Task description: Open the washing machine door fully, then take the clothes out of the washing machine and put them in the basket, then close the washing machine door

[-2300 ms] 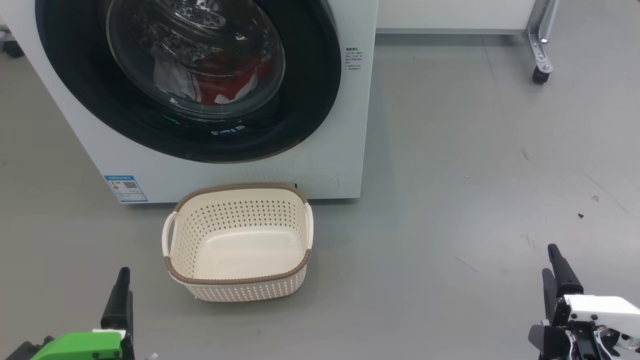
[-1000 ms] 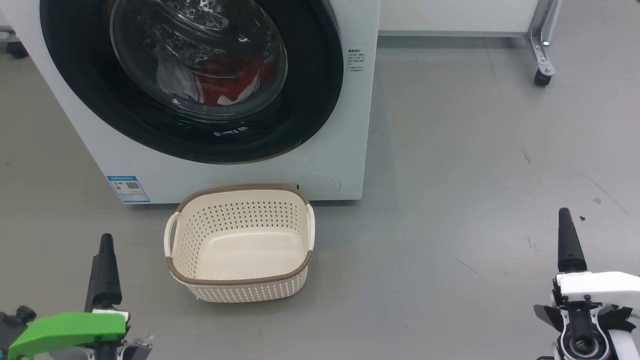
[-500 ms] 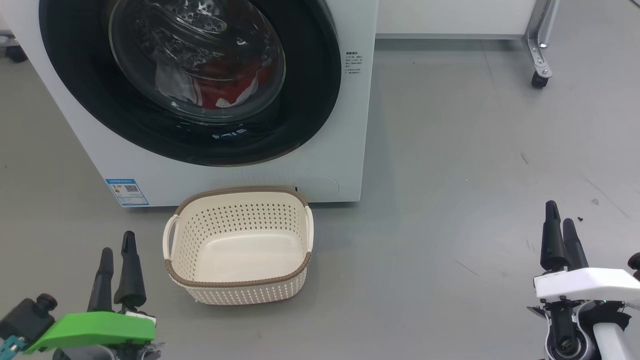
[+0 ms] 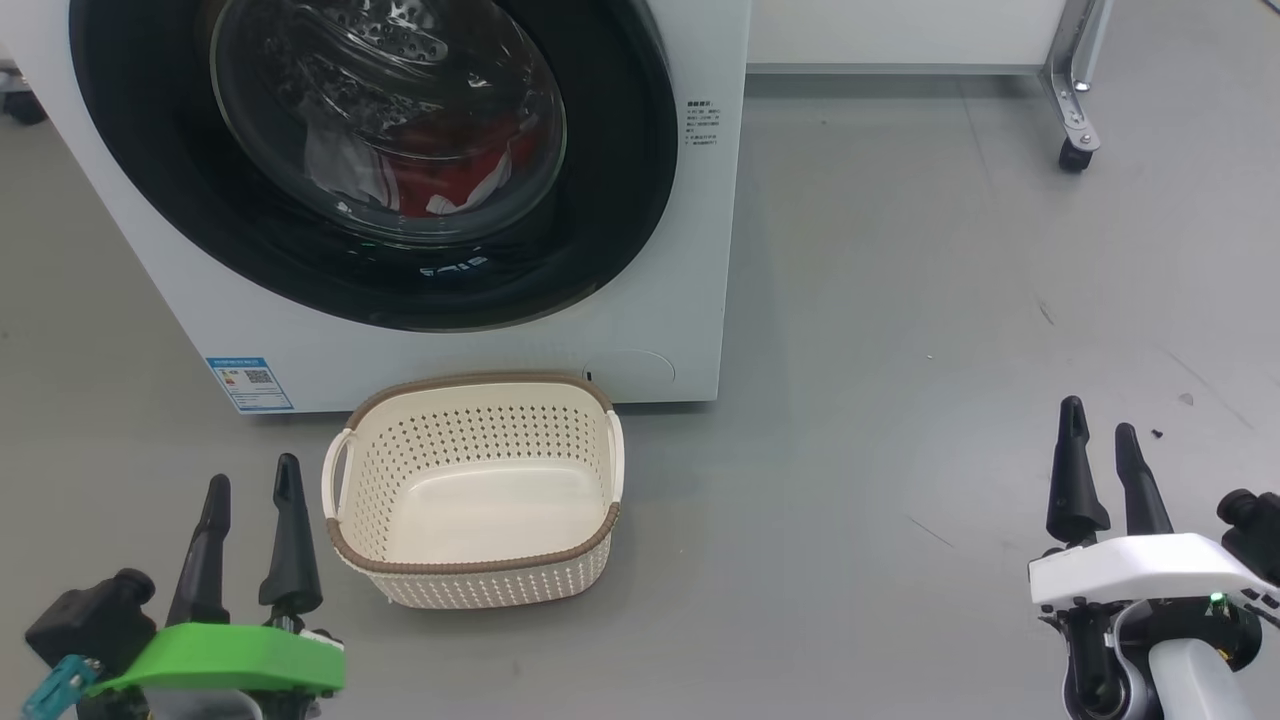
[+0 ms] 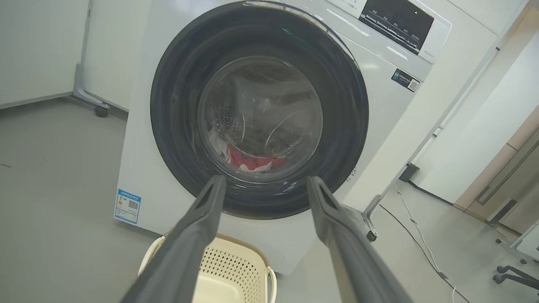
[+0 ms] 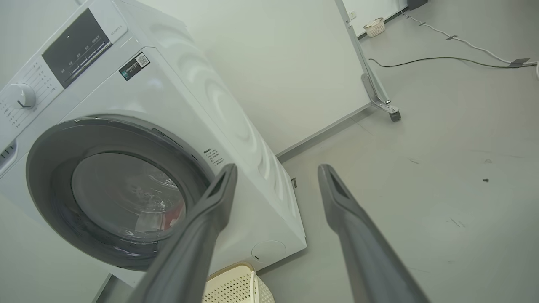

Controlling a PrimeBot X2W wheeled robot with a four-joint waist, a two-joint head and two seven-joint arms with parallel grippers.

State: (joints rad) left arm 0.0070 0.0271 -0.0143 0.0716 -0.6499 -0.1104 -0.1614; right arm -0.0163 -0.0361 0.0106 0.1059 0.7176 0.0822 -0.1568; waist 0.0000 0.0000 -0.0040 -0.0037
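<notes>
The washing machine door (image 4: 385, 120) is closed at 11 o'clock in the head view, with the clothes (image 4: 450, 185) showing through it. The basket (image 4: 480, 585) stands on the floor (image 4: 900, 350) just in front. The left gripper (image 4: 253, 472) at 7 o'clock and the right gripper (image 4: 1098, 416) at 4 o'clock each spread 2 fingers apart, gripping nothing.

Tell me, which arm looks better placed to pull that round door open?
Probably the left. The left gripper is open and points straight at the washing machine door; the right gripper, also open, sits off to the side, over the floor.
</notes>
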